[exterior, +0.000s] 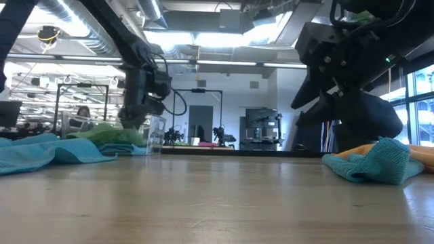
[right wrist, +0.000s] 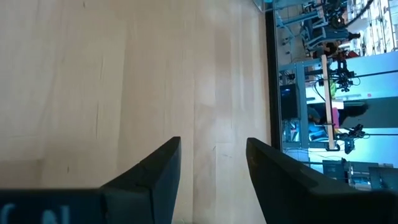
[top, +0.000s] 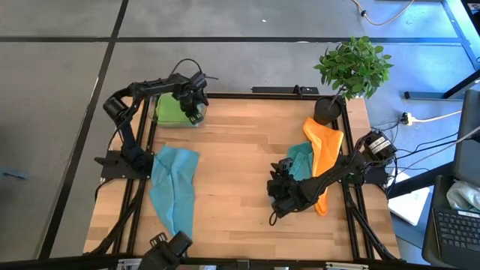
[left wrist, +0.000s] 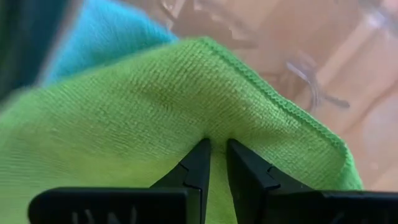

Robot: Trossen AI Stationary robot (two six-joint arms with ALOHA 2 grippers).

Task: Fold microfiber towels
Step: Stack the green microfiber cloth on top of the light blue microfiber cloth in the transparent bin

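High view: the table [top: 240,142] fills mid-frame; a blue towel [top: 174,186] lies lower left, orange towel [top: 324,154] and teal towel [top: 301,161] at right beside the right gripper [top: 280,193], fingers apart, empty. Upper left, the left gripper [top: 192,105] pinches the green towel [top: 171,109] between narrow fingers.

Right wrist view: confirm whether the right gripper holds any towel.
No: the right gripper stands open with only bare wooden tabletop between its fingers.

Potted plant [top: 352,71] at the wooden table's [top: 240,172] far right corner
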